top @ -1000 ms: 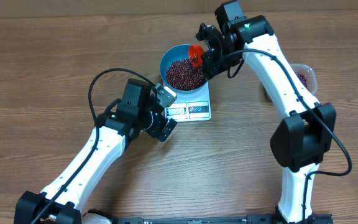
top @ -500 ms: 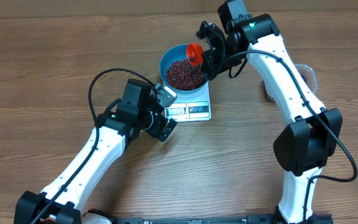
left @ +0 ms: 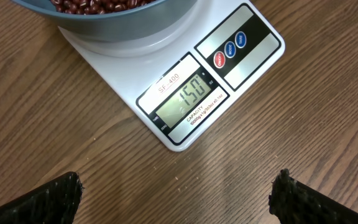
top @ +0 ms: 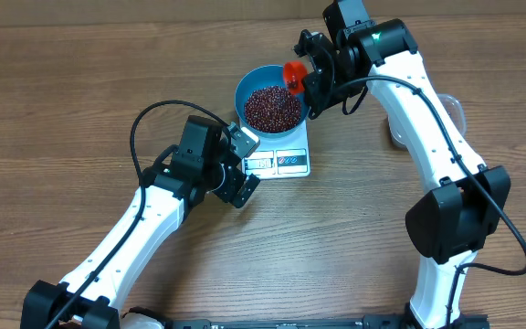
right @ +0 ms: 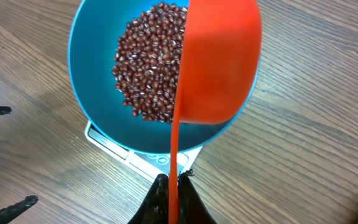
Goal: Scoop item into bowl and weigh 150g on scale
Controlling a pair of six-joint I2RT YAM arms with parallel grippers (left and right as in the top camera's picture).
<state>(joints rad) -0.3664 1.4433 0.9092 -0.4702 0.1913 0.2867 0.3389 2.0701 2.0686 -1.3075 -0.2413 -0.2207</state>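
Loose, light beans (right: pixel 151 62) heap in the blue bowl (right: pixel 89 56) on the scale (left: pixel 129 68); they roll freely. The right tool (right: pixel 171 199) pinches the orange scoop (right: pixel 219 62) by its stiff handle, the sensible hold; the left tool (left: pixel 176 202) gapes empty.

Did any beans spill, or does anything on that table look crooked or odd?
Nothing stands out. The beans lie inside the blue bowl, which sits upright on the white scale; none show on the table around it. The display reads 150.
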